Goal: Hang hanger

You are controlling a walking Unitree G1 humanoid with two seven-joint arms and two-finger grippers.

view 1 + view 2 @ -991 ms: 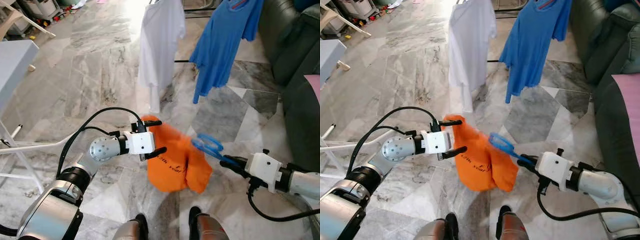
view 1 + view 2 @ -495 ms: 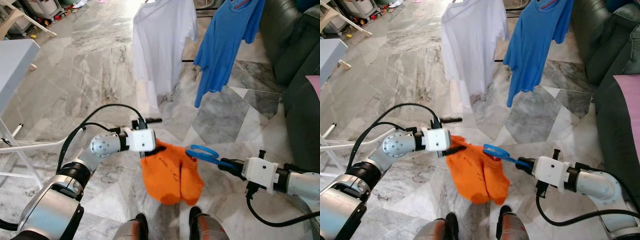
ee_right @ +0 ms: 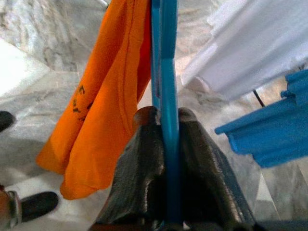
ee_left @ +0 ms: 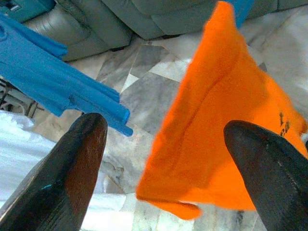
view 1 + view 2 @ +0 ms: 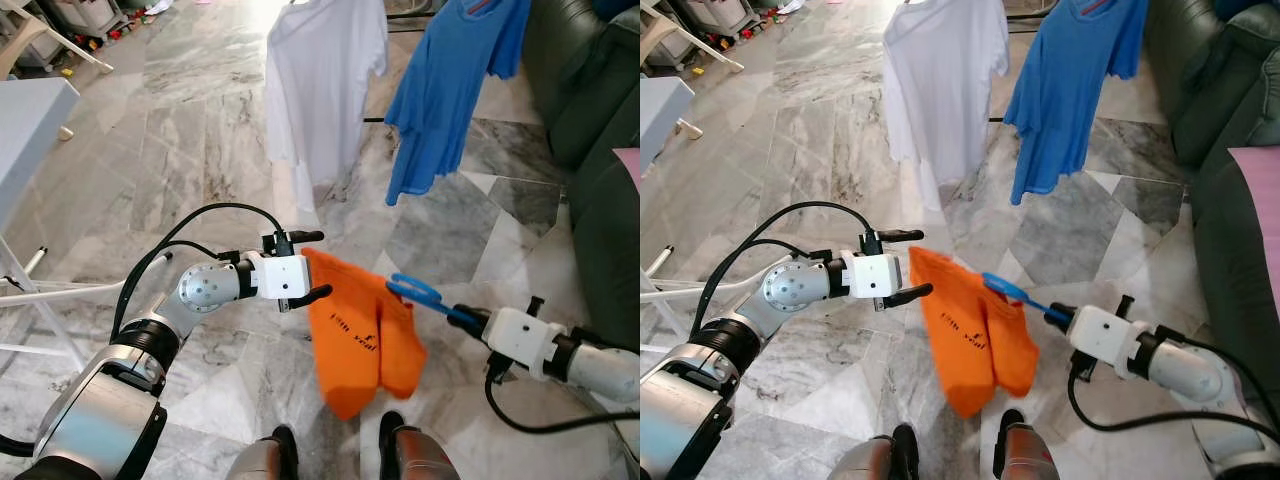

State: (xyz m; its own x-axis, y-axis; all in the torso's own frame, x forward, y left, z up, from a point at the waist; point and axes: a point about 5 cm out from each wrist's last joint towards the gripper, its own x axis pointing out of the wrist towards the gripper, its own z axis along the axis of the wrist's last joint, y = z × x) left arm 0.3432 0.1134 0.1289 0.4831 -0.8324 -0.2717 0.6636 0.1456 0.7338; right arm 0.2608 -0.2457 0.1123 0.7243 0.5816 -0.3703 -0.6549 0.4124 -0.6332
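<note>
An orange T-shirt (image 5: 360, 330) hangs in the air from a blue hanger (image 5: 420, 293), over the marble floor in front of me. My right gripper (image 5: 466, 317) is shut on the hanger's blue bar (image 3: 163, 72), to the right of the shirt. On the shirt's left, my left gripper (image 5: 304, 266) is open at the top corner, and the orange cloth (image 4: 221, 120) lies just beyond its black fingertips (image 4: 82, 159). Whether they touch it I cannot tell.
A white T-shirt (image 5: 320, 80) and a blue T-shirt (image 5: 450, 90) hang on a rack further ahead. A dark sofa (image 5: 590, 120) fills the right side. A grey table (image 5: 30, 120) and white frame legs (image 5: 40, 300) stand at the left. My feet (image 5: 400, 440) are below the shirt.
The orange shirt was bunched low against the left gripper; now it hangs longer and more to the right. The left gripper's lower finger is still in front of the cloth.
</note>
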